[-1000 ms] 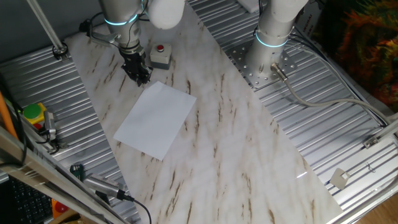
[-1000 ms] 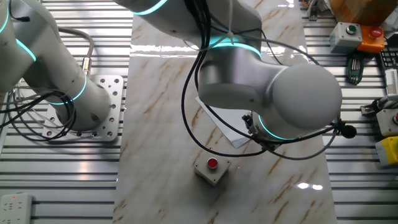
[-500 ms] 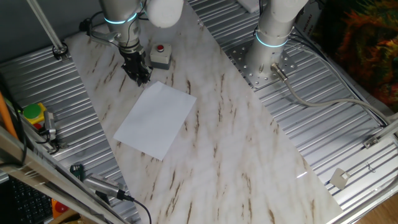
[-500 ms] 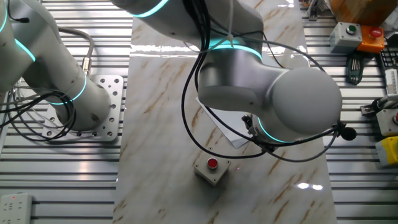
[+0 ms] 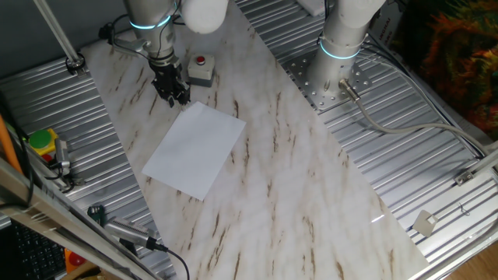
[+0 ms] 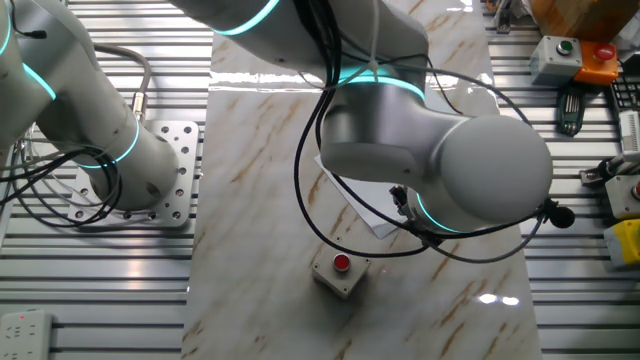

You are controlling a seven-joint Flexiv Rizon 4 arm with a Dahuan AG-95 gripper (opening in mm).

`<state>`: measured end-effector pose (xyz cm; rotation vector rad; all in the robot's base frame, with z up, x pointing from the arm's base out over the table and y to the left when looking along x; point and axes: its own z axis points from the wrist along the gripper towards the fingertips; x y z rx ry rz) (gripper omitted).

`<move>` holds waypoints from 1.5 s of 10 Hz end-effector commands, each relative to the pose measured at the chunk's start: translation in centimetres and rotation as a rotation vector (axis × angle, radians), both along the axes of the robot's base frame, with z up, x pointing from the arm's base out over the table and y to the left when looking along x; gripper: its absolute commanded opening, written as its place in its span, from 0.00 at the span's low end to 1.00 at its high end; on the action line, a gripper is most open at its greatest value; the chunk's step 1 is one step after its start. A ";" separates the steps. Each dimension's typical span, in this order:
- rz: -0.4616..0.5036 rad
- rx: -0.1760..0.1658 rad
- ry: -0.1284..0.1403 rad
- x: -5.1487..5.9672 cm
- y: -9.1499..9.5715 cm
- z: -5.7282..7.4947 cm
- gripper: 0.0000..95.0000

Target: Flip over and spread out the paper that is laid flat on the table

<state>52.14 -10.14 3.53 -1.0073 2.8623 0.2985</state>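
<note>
The paper (image 5: pixel 194 148) is a plain white sheet lying flat on the marble-look table (image 5: pixel 296 194). My gripper (image 5: pixel 173 96) is black and points down just off the sheet's far corner, beside it and holding nothing. Its fingers are too small and dark to show whether they are open or shut. In the other fixed view the arm's large grey body (image 6: pixel 440 160) hides the gripper, and only a small edge of the paper (image 6: pixel 372 215) shows under it.
A grey box with a red button (image 5: pixel 201 68) stands on the table just behind the gripper; it also shows in the other fixed view (image 6: pixel 340 271). A second arm's base (image 5: pixel 334 70) stands on the ribbed metal panel at the right. Tools lie at the left edge (image 5: pixel 47 152).
My gripper has stayed in place, just off the paper's far corner. The paper has not moved.
</note>
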 end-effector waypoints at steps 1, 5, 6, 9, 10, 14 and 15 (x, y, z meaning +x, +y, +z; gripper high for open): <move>-0.001 0.004 -0.003 0.0 0.0 -0.3 0.40; -0.004 0.003 -0.005 -0.2 0.2 -0.9 0.40; -0.005 0.003 -0.005 -0.3 0.2 -1.1 0.40; -0.007 0.003 -0.007 -0.3 0.3 -1.3 0.40; -0.006 0.004 -0.007 -0.2 0.3 -1.3 0.40; -0.006 0.003 -0.008 -0.3 0.3 -1.5 0.40; -0.007 0.003 -0.008 -0.3 0.3 -1.5 0.40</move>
